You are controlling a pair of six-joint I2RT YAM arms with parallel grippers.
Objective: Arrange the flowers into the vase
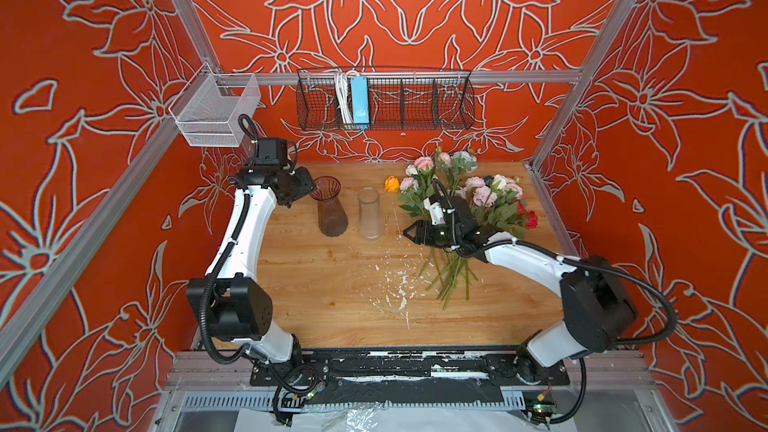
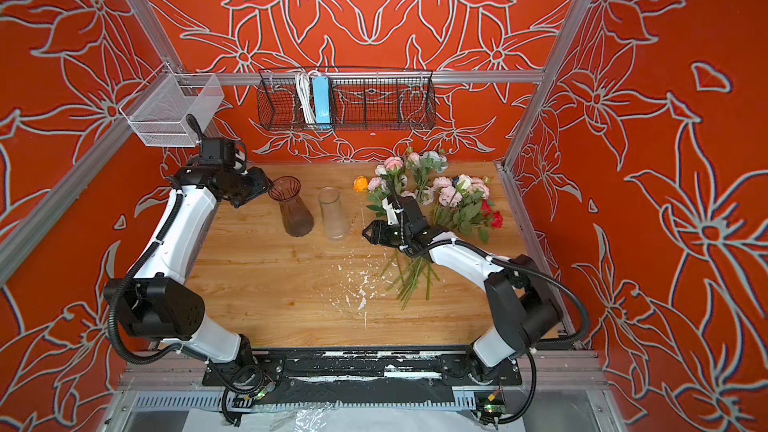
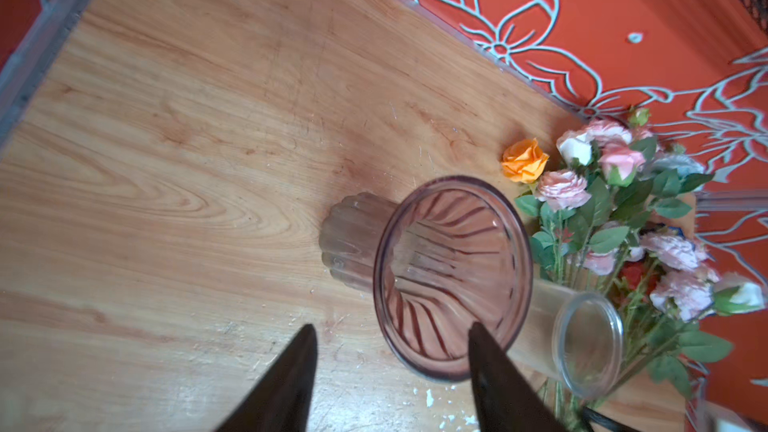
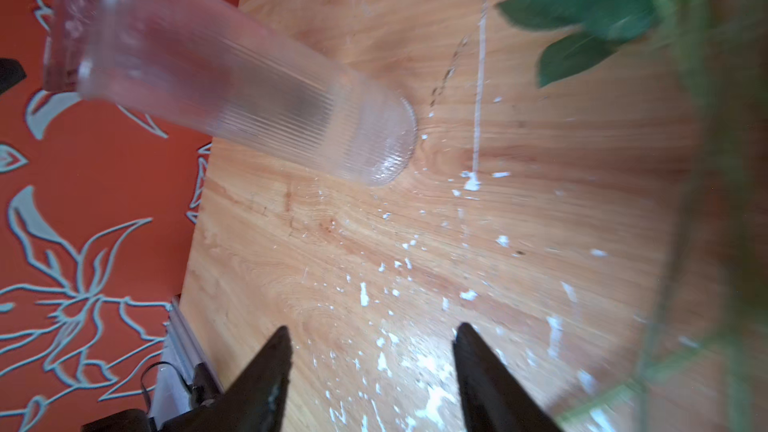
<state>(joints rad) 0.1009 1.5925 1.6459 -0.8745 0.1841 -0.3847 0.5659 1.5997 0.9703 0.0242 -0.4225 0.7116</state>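
Flowers (image 1: 469, 197) heaped at 2 o'clock on the table (image 1: 316, 284): the right gripper (image 4: 372, 326), spread and empty just beside their stems, should pinch one stem low, while the left gripper (image 3: 390, 326), spread at the rim of the pink vase (image 1: 330, 209) at 11 o'clock, steadies it.

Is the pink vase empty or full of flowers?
Empty: looking into the pink vase, only ribbed glass shows; the flowers lie on the table.
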